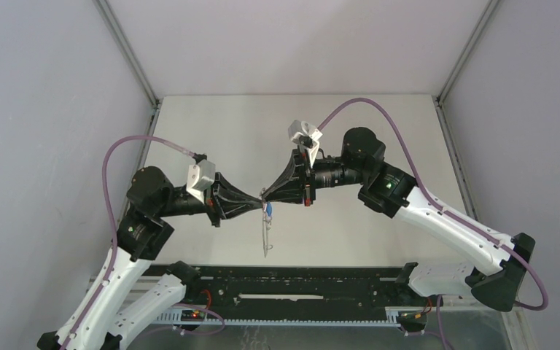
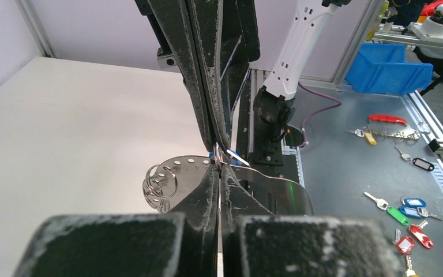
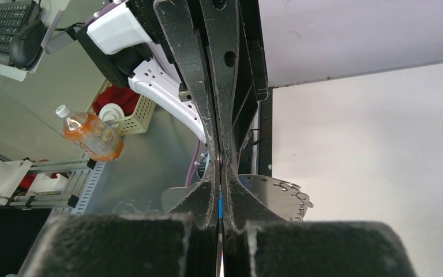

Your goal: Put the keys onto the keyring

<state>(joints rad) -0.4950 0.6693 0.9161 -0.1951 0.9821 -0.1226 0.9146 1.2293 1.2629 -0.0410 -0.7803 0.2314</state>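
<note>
Threading step, held in mid-air over the white table [image 1: 379, 124]. Left gripper [image 1: 260, 199] is clamped on the large grey-brown metal keyring band [image 3: 268, 193], which hangs between the arms. Right gripper [image 1: 267, 192] is pinched shut on what looks like the small silver key with the blue plastic head [image 1: 268, 209], right at the band's rim. Next move probably calls for steering the key's hole onto a wire loop [image 2: 160, 184]. Count: one keyring, several keys, two grippers. Green key visible.
</note>
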